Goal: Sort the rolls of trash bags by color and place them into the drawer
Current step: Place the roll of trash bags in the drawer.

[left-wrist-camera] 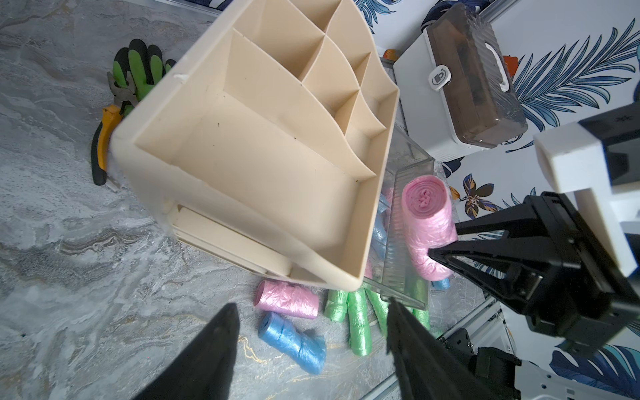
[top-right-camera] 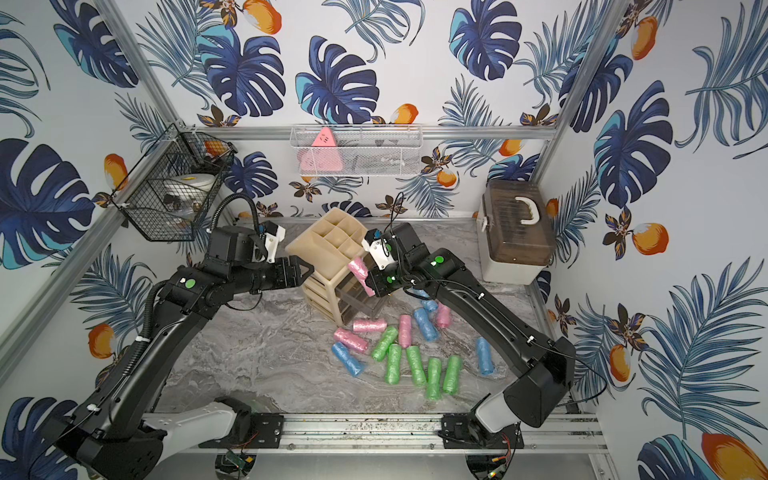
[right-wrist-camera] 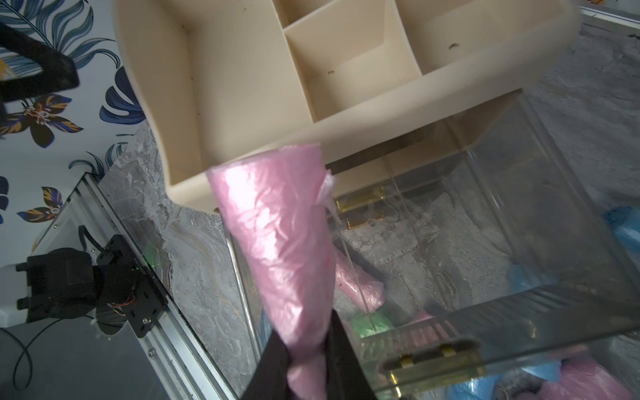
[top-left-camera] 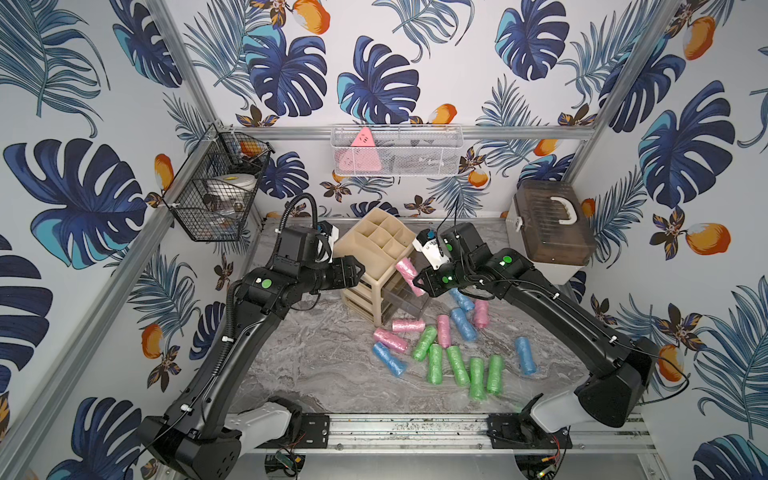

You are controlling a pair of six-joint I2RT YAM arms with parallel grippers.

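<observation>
My right gripper point(top-left-camera: 417, 284) point(right-wrist-camera: 304, 332) is shut on a pink roll point(top-left-camera: 406, 274) point(top-right-camera: 360, 272) point(left-wrist-camera: 429, 225) point(right-wrist-camera: 277, 235), held tilted over the pulled-out clear drawer point(top-left-camera: 409, 303) point(right-wrist-camera: 519, 311) of the beige organizer point(top-left-camera: 374, 241) point(left-wrist-camera: 259, 156). My left gripper point(top-left-camera: 359, 272) point(left-wrist-camera: 311, 308) is open and holds nothing, at the organizer's left side. Loose rolls lie on the marble table in front of the drawer: pink point(top-left-camera: 408, 325), blue point(top-left-camera: 389, 359) and several green point(top-left-camera: 457, 365). Some of them show through the drawer's clear walls.
A brown-lidded white toolbox point(top-left-camera: 552, 224) stands at the back right. A black wire basket point(top-left-camera: 216, 191) and a white mesh basket point(top-left-camera: 395, 151) hang on the walls. A green work glove point(left-wrist-camera: 138, 69) and pliers point(left-wrist-camera: 104, 138) lie behind the organizer.
</observation>
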